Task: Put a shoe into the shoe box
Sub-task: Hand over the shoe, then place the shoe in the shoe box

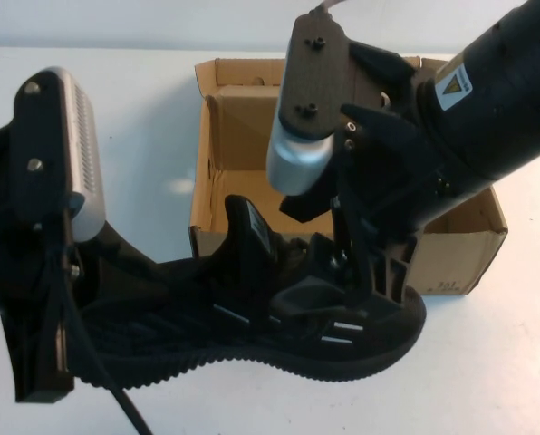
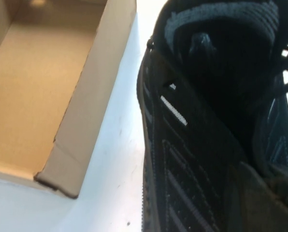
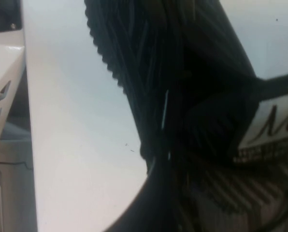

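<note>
Right gripper (image 1: 365, 272): jaws spread wide, down over the laced forefoot of the shoe (image 1: 252, 335), one finger on either side of the upper, no firm hold to be seen. Left gripper (image 1: 89, 263): shut, at the heel end, holding the shoe.

Shoe held up in the air above the table (image 1: 506, 381), just in front of the shoe box (image 1: 474, 249) on the robot's side, tongue close to the box's near wall. Long axis across the table, parallel to that wall: heel toward the robot's left, rounded toe toward its right. Right arm nearer the toe and middle, left arm nearer the heel.

Box open at the top, flaps upright, floor bare in the left wrist view. Likely calls for a short carry over the near wall, away from the robot. Risk, as a judgement: toe or ridged sole catching on that wall or a flap, since shoe and box look close in length. Open table to the right of the toe and on the robot's side.
</note>
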